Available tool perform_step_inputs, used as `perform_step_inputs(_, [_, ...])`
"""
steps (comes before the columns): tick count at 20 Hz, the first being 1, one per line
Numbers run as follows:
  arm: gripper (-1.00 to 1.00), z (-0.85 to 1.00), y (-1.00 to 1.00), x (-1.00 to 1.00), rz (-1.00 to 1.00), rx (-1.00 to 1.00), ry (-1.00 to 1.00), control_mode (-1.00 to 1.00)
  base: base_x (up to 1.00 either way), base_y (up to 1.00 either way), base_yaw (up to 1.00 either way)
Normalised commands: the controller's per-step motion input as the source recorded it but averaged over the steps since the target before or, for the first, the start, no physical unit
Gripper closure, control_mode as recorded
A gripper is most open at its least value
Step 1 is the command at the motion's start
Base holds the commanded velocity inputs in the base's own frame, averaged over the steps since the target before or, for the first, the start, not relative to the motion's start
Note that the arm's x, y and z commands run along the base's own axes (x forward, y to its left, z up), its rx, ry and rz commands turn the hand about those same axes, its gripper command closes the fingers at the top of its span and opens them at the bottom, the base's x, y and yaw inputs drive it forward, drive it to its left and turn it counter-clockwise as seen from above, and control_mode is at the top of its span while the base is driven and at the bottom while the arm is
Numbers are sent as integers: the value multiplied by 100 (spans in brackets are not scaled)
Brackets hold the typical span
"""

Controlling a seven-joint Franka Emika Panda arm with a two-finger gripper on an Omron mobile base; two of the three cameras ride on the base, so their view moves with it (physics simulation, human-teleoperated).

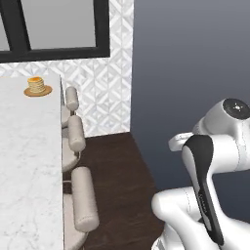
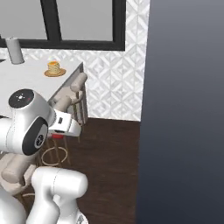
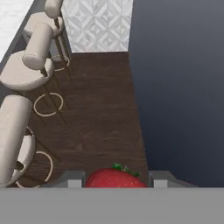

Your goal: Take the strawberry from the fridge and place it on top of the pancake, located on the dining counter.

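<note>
From the left base cam the pancake (image 1: 38, 86) is sitting far up the tabletop (image 1: 29, 161), well left of the arm; right base cam, same, w/ stools (image 2: 72, 94) between; hand cam, pincer (image 3: 114, 178) is clamping the strawberry (image 3: 114, 178) over dark floor (image 3: 94, 113).

One strawberry (image 3: 114, 178) is showing, sitting between the two fingertips (image 3: 72, 178) of one gripper (image 3: 114, 180). One pancake stack (image 1: 36, 85) is resting on one brown plate (image 1: 45, 91), on one white marble counter (image 1: 24, 161). Three beige stools (image 1: 82, 197) are lining up along the counter's edge in the left base view. One grey cylinder (image 2: 15, 50) is standing on the counter in the right base view. One black-framed window (image 1: 58, 29) is hanging on the patterned wall.
</note>
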Motion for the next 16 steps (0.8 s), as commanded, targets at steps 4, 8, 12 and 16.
perform_step_inputs(4, [100,0,0,0,0,0,0,100,100,-32,54])
perform_step_inputs(8, [100,0,0,0,0,0,0,100,100,-69,56])
perform_step_inputs(12, [100,0,0,0,0,0,0,100,100,-83,55])
perform_step_inputs(16, [100,0,0,0,0,0,0,100,100,-77,56])
